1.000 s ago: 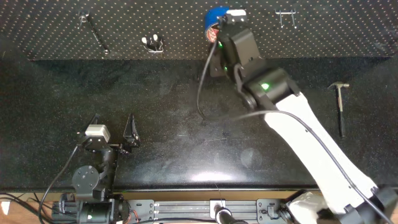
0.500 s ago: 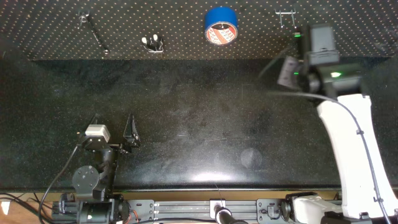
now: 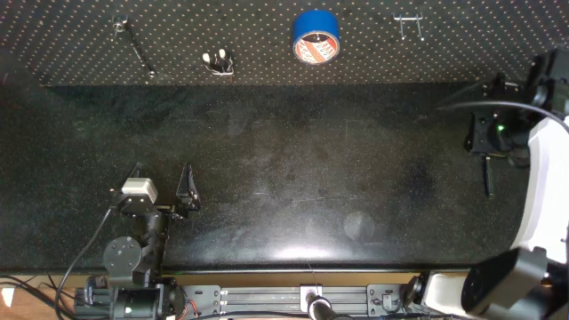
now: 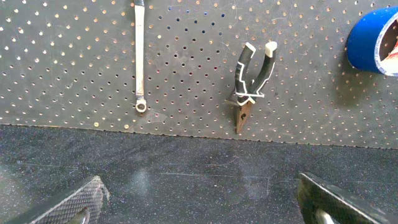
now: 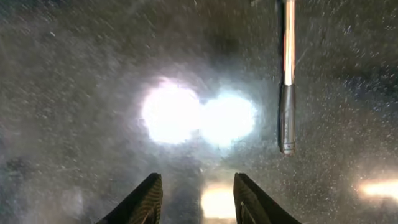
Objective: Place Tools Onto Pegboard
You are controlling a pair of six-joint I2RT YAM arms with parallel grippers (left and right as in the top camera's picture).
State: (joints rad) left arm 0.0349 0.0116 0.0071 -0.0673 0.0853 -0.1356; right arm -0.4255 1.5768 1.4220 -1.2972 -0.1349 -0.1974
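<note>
On the pegboard (image 3: 267, 62) at the back hang a wrench (image 3: 133, 46), black-and-white pliers (image 3: 218, 61) and a blue tape roll (image 3: 316, 37). The left wrist view faces the same wrench (image 4: 139, 56), pliers (image 4: 249, 87) and tape roll (image 4: 373, 40). A hammer lies on the dark table at the right, its handle (image 3: 487, 180) sticking out below my right gripper (image 3: 486, 133). My right gripper (image 5: 196, 202) is open above the table, with the hammer handle (image 5: 286, 74) off to one side. My left gripper (image 3: 164, 188) rests open and holds nothing near its base.
A bare double hook (image 3: 409, 27) sits on the pegboard right of the tape. The black table (image 3: 284, 169) is bare between the arms, and bright glare (image 5: 199, 118) lies on it under the right gripper.
The right arm has swung from the tape roll on the pegboard across to the right and down over the hammer. The tape stays hanging. The left arm has not moved.
</note>
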